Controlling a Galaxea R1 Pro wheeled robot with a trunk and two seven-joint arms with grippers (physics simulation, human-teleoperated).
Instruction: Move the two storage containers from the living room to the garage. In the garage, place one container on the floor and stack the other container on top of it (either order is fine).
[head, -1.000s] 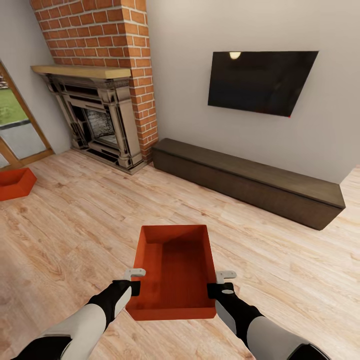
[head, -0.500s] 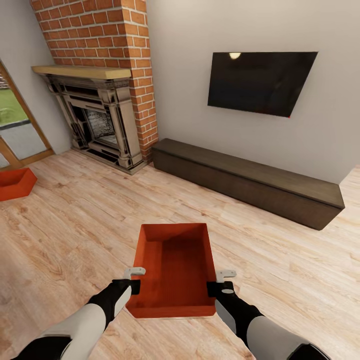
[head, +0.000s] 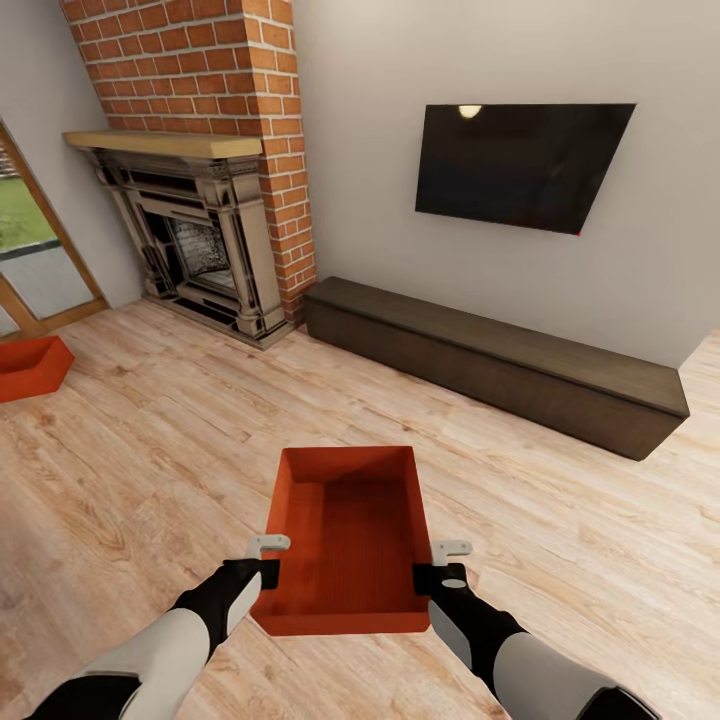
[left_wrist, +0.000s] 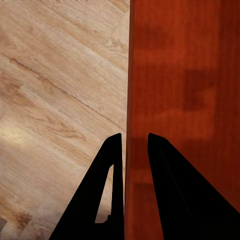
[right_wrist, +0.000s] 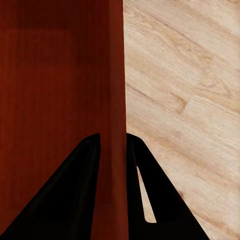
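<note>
An orange-red storage container (head: 345, 545) is held at 6 o'clock above the light wood plank floor (head: 150, 470), its side walls pinched by the left gripper (head: 268, 560) and the right gripper (head: 440, 565). A second container (head: 30, 365) is seen at 9 o'clock on the floor, well apart, near the glass door (head: 30, 250).

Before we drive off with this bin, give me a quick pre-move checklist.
1. Left end effector straddles the bin wall, one finger on each side: ok.
2. Right end effector straddles the opposite wall the same way: ok.
3. Bin level between the arms in the head view: ok.
4. Bin off the wood floor: cannot tell.
5. Bin holds nothing loose: ok, inside looks bare.
6. Second bin located for the later trip: ok, on the floor by the glass door.
</note>
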